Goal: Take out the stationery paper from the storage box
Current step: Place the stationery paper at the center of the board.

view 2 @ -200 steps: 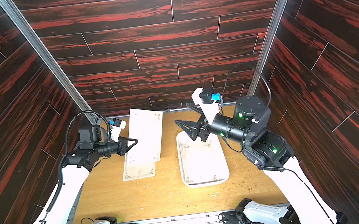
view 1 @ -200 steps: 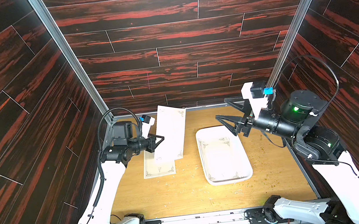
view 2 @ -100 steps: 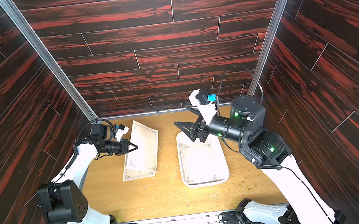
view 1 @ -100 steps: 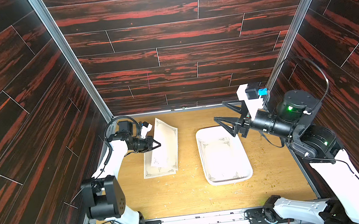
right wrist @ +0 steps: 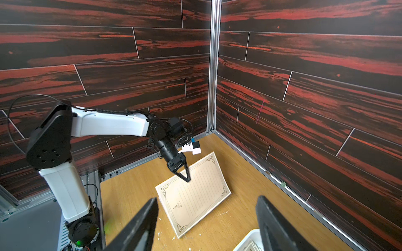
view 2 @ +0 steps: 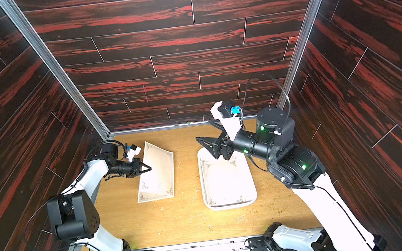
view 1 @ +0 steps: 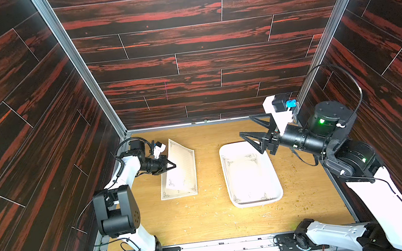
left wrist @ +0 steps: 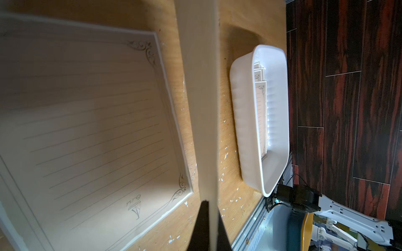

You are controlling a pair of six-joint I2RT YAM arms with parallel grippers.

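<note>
Clamping stationery paper [view 1: 183, 163] outside the storage box [view 1: 257, 202]

Left pincer [view 1: 172, 166], jaws together on the sheet's edge, holds it tilted over a second sheet [view 1: 177, 194] lying flat on the bench [view 1: 205, 221]. Right pincer [view 1: 245, 125], jaws apart, hangs above the box's far end; more sheets [view 1: 246, 175] lie inside.

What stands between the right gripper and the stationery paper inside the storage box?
Nothing visible. The right gripper hangs open near the far end of the storage box, and the stationery paper lies uncovered inside.
</note>
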